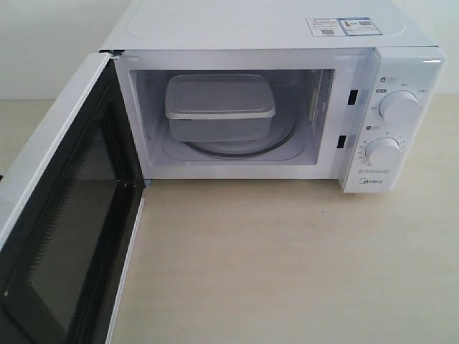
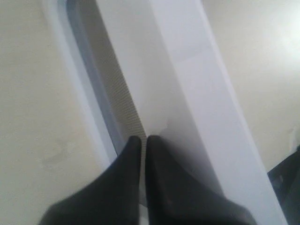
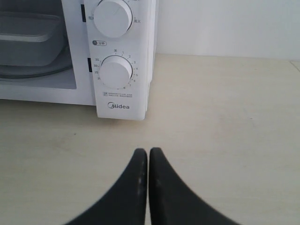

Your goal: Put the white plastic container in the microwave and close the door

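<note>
The microwave point(image 1: 237, 25), white and boxy, is set at the far edge of the tabletop point(image 1: 287, 265), with two round dials point(image 1: 399, 107) on its right panel and label stickers point(image 1: 343, 26) on top. The white plastic container point(image 1: 219, 107), translucent, round-cornered and closed by a flat rimmed lid, is seated level inside the cavity on the glass turntable point(image 1: 276, 143), slightly left of centre. The door point(image 1: 64, 215), hinged on the left, is swung wide open toward the near left corner, its dark mesh window and black inner frame exposed.
</note>
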Controlling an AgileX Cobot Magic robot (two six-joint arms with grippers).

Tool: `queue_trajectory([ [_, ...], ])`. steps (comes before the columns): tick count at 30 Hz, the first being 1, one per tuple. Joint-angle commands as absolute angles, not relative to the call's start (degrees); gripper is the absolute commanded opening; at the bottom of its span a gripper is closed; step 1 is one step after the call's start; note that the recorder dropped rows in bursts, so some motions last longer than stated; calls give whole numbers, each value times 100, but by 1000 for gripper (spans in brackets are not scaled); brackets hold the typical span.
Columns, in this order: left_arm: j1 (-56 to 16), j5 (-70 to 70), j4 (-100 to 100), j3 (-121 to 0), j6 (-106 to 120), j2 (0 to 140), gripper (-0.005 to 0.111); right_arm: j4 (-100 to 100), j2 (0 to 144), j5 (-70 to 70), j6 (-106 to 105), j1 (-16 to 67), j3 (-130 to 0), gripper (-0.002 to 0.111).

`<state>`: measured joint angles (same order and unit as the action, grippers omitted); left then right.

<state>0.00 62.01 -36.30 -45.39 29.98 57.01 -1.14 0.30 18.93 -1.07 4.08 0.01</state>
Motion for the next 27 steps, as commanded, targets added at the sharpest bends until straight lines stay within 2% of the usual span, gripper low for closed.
queue_trajectory([
  [1,-199,6141,-4160,-4444,3478,5718,4,-183,0,1872,-121,398,0,1],
  [4,-705,5895,-4248,-4444,3570,5718,4,-183,0,1872,-121,398,0,1],
  [16,-1713,5098,-5081,-4444,3962,5718,4,-183,0,1840,-121,398,0,1],
  [27,-2589,5423,-5438,-4444,4635,5699,4,-183,0,1840,-121,398,0,1],
])
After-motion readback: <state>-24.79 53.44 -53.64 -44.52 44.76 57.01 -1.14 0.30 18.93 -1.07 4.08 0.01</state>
